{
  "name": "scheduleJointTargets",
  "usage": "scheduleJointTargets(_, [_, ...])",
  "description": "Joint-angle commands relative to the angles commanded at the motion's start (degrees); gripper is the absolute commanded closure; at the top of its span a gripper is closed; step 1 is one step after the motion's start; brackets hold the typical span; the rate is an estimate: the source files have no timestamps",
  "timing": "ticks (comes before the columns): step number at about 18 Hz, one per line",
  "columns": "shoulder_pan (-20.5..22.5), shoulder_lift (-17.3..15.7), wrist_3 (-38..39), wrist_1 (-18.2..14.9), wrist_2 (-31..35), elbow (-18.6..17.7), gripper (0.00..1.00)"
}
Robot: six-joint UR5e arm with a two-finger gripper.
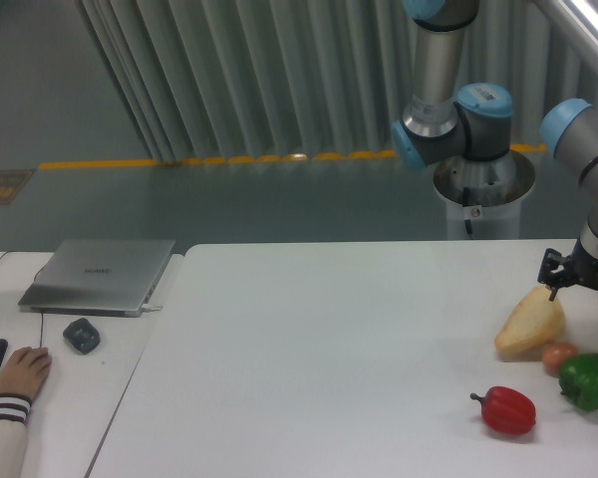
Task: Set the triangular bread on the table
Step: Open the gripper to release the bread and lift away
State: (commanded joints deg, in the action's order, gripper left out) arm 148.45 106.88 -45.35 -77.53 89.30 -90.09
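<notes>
Tan and golden at the crust, the triangular bread [529, 323] lies on the white counter [329, 349] near its right edge, tilted with its wide end toward the pincer [582, 282]. The pincer hangs just above and to the right of that end, and its jaws look spread with nothing between them, so the wedge appears released.

1 small orange-brown ball [559, 358] sits touching or just beside the bread's lower right side; which of the 2 is hard to tell. Beside the ball is a green pepper [589, 380], and a red pepper [506, 409] lies nearer the front edge.

The placing looks essentially done, so the risk lies in the retreat. The pincer is close enough to the raised end that a sideways move could catch the crust and drag or roll the bread into the ball, scattering the peppers or pushing something off the right edge. A straight lift would avoid that.
</notes>
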Motion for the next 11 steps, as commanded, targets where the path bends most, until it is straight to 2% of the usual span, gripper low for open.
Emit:
scheduleJointTargets(2, [0.61,-0.09,-0.35,0.71,0.87,0.35,0.00])
scheduleJointTargets(3, [0.70,0.00,-0.44,2.63,2.27,0.35,0.00])
scheduleJointTargets(5, [1.05,0.09,-0.61,9.73,6.92,0.27,0.00])
scheduleJointTargets(6, [1.75,0.09,-0.79,11.86,8.34,0.35,0.00])
scheduleJointTargets(8, [3.07,0.35,-3.58,13.45,8.79,0.27,0.00])
scheduleJointTargets(11, [7.19,0.26,-10.26,13.46,8.62,-0.09,0.00])
